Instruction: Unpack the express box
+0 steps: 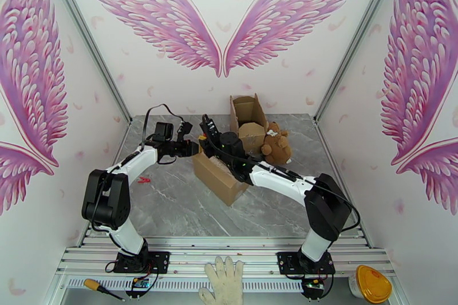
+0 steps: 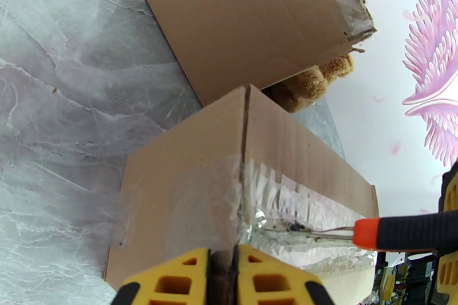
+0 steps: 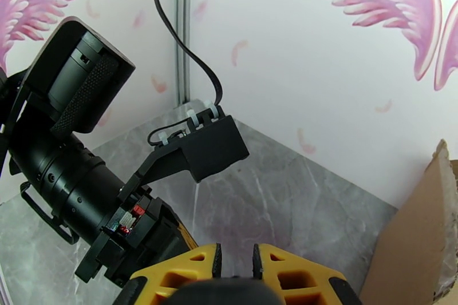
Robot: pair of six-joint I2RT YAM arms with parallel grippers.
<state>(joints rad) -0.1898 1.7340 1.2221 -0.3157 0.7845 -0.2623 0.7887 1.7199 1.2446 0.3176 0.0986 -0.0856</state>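
Note:
The express box (image 1: 220,177), a closed brown carton with clear tape along its top seam, lies mid-table and fills the left wrist view (image 2: 189,186). My left gripper (image 1: 193,149) sits at the carton's left end, and its yellow fingers (image 2: 166,284) are pinched nearly together on the box's edge right at the seam. My right gripper (image 1: 205,129) hangs over the same end, shut on a cutter with an orange and black handle (image 2: 401,232). The cutter's metal tip rests in the torn, crinkled tape (image 2: 297,226). A dark handle sits between the right fingers (image 3: 286,274).
Behind the carton, an open cardboard box (image 1: 248,111) stands with a brown teddy bear (image 1: 277,147) leaning at its right. A small red item (image 1: 143,179) lies on the marble table (image 1: 172,209) to the left. A white glove (image 1: 223,284), a screwdriver (image 1: 102,288) and a yellow-lidded tub (image 1: 372,283) lie at the near rail.

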